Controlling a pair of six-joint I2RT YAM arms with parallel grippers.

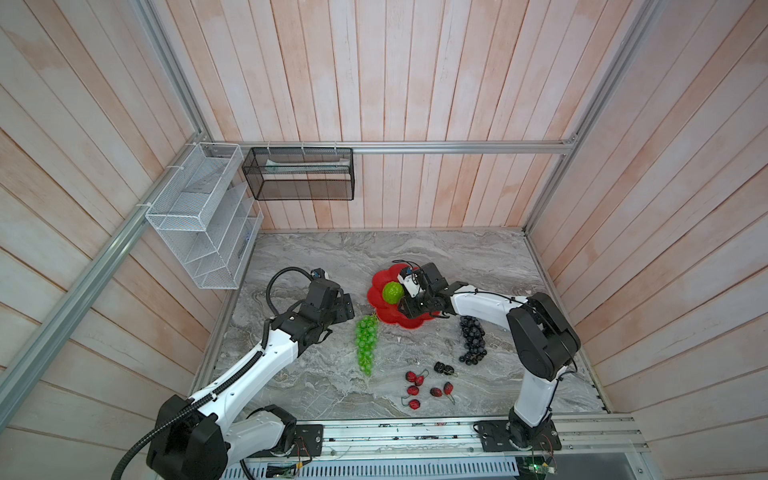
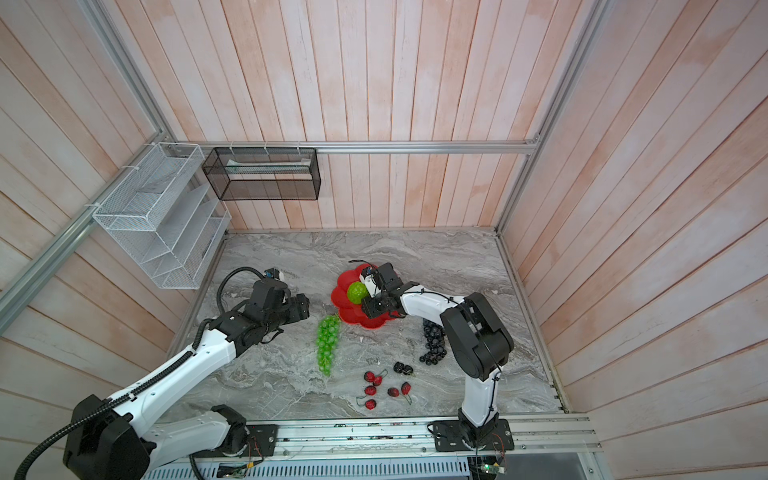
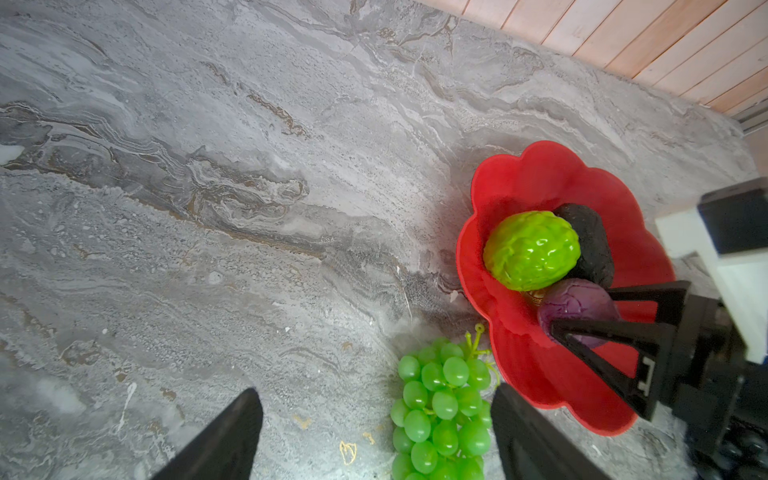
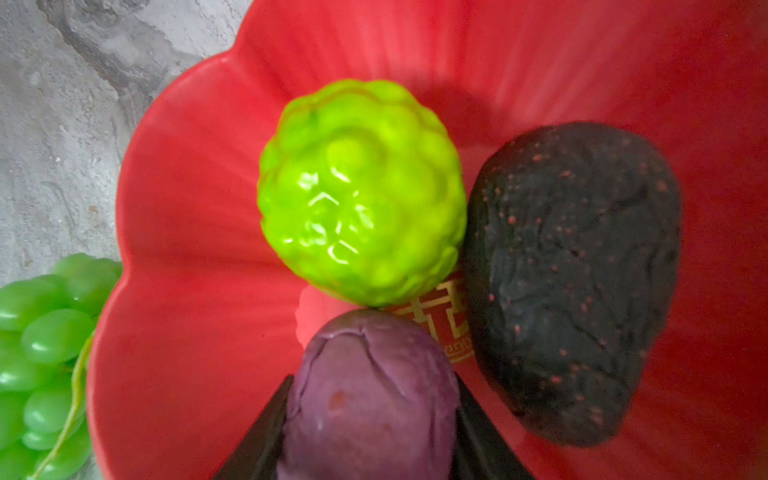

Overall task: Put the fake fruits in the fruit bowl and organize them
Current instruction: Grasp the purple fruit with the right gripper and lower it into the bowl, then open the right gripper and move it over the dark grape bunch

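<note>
Fruit bowl (image 3: pixel 540 174): on the counter (image 1: pixel 332 257).
In the bowl: large ball (image 4: pixel 361 191), oval (image 4: pixel 573 282), small ball (image 4: pixel 370 395), close together.
Bowl's left: first grape bunch (image 1: pixel 366 343).
Bowl's right: second grape bunch (image 1: pixel 472 340).
Front: stemmed berries (image 1: pixel 412 390), stemless berries (image 1: pixel 443 368) just behind.

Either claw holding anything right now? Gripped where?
Right claw pinches the small wrinkled purple ball by its opposite sides, in the red scalloped plastic dish. Left claw open, empty.

Both top views look down from high over the whole tabletop (image 1: pixel 316 257); both wrist views, nearer, share the red bowl (image 3: pixel 544 166).
</note>
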